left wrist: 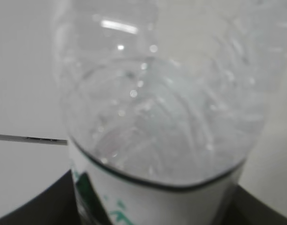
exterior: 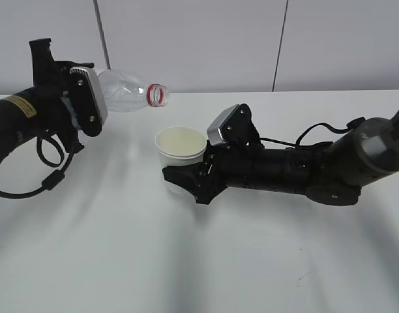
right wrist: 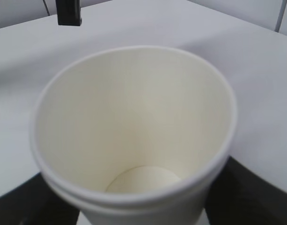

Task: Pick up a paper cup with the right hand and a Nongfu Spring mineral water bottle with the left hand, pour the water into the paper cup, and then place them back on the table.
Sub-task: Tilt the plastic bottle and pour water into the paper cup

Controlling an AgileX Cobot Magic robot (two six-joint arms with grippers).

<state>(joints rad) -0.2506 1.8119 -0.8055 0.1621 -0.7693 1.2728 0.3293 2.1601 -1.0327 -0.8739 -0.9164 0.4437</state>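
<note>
My left gripper (exterior: 82,107) is shut on the clear water bottle (exterior: 126,92) and holds it tilted nearly level in the air. Its red-ringed open mouth points right, just above and left of the cup. The bottle fills the left wrist view (left wrist: 157,117), its white label low between the dark jaws. My right gripper (exterior: 186,177) is shut on the white paper cup (exterior: 180,149), which stands upright at or just above the table (exterior: 186,261). In the right wrist view the cup (right wrist: 134,131) has a cream inside and a bare bottom.
The white table stretches on all sides. A grey panelled wall (exterior: 219,39) stands behind it. The left arm's black cable (exterior: 46,166) loops down over the table at the left. Part of the left arm (right wrist: 68,11) shows at the top of the right wrist view.
</note>
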